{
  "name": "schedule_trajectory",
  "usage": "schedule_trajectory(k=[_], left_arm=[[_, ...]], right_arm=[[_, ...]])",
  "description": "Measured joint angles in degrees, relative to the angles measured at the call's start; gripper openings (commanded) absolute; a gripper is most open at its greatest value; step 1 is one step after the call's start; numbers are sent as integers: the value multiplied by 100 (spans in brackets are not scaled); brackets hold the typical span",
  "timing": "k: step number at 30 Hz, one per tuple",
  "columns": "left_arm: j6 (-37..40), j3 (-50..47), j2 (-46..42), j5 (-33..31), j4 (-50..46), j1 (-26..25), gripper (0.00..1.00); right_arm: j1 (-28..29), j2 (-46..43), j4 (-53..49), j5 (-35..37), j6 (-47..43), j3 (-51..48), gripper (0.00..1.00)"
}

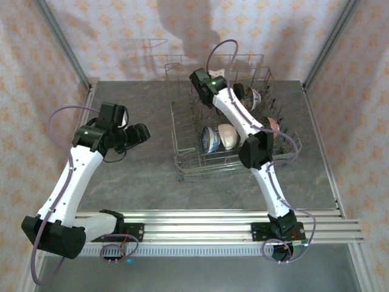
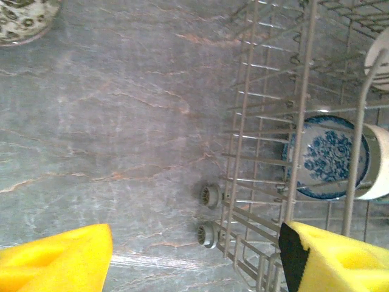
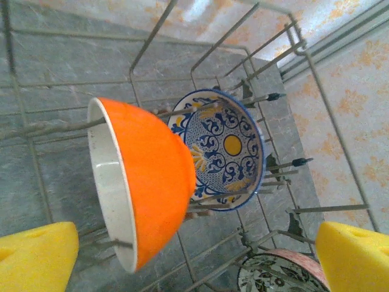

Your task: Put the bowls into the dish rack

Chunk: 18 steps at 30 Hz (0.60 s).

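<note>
In dish rack (image 1: 185, 131), right tool (image 3: 194, 258) gapes clear of orange bowl (image 3: 155, 182); over table (image 2: 121, 121), left tool (image 2: 194, 258) parted, empty.

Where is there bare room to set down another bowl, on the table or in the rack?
Bare table between the left arm and the dish rack, and a strip in front of the rack. The rack's near-left tines look free. Crowded: the row holding the blue-white bowl and white bowl, and the tines around the orange bowl.
</note>
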Motion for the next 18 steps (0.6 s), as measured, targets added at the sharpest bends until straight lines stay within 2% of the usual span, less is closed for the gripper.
schedule_trajectory(k=[6, 18], left_arm=[[-7, 9, 35, -144, -284, 516, 74], [-380, -70, 938, -28, -160, 1947, 75]], right_arm=[[13, -929, -4, -319, -66, -588, 100], [9, -3045, 588, -1137, -63, -3582, 100]])
